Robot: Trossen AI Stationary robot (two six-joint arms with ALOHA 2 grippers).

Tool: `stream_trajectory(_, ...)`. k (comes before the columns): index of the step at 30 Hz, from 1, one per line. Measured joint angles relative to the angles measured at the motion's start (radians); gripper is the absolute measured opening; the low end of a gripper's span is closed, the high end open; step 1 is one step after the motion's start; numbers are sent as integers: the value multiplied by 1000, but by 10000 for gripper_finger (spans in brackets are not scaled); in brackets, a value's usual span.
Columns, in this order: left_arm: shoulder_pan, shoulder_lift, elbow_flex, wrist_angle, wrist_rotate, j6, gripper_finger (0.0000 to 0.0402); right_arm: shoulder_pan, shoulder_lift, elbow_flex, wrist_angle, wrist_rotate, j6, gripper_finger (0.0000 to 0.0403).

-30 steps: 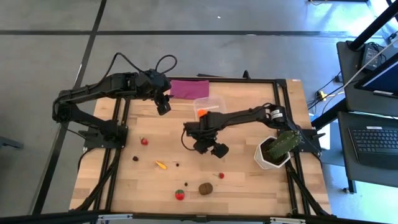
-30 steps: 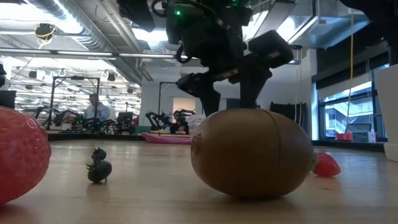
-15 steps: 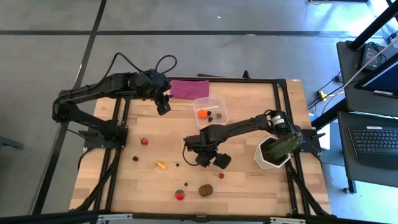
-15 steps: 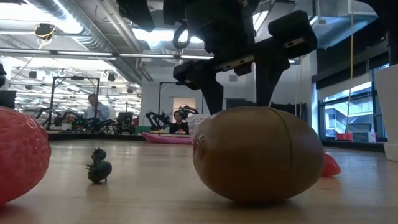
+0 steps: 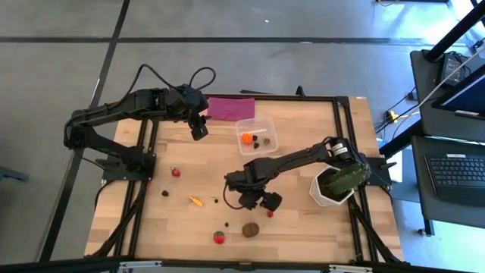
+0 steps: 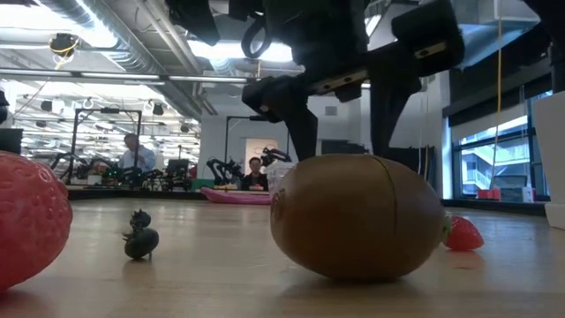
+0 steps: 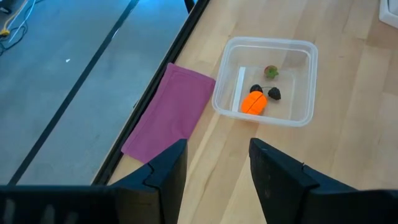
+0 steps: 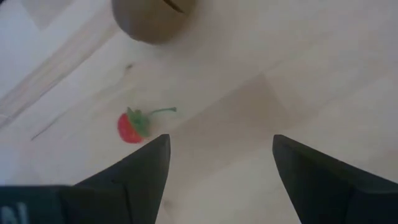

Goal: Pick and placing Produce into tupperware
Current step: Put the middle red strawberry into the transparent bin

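Observation:
The clear tupperware (image 5: 256,135) stands at the table's far middle, holding an orange ball (image 7: 253,102) and small dark bits. On the wood lie a brown oval lump (image 5: 251,229), a strawberry (image 5: 219,237), a small red piece with a green stem (image 8: 130,126), a yellow banana (image 5: 196,201), another red piece (image 5: 176,172) and dark bits (image 5: 165,192). My right gripper (image 5: 260,203) hangs open, pointing down, just above the table beside the stemmed red piece and short of the brown lump (image 6: 357,216). My left gripper (image 5: 198,130) waits open, raised left of the tupperware.
A purple cloth (image 5: 229,108) lies flat at the far edge beside the tupperware. A white pot with a green plant (image 5: 333,184) stands at the right edge, close to my right arm. Black frame rails run along the table's left and right sides.
My right gripper has swung toward the table's near edge, away from the tupperware, and now stands over the stemmed red piece and close to the brown lump. Its fingers have stayed open. The arm no longer covers the tupperware in the high view.

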Motion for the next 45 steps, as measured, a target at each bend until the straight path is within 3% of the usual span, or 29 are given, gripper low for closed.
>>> stream_trajectory(38, 0, 0, 0, -5, 0, 3, 165, -32, -6, 5, -19, 24, 27, 283)
stream_trajectory(45, 0, 0, 0, -4, 0, 3, 165, -154, -19, 246, -180, 99, 48, 283)
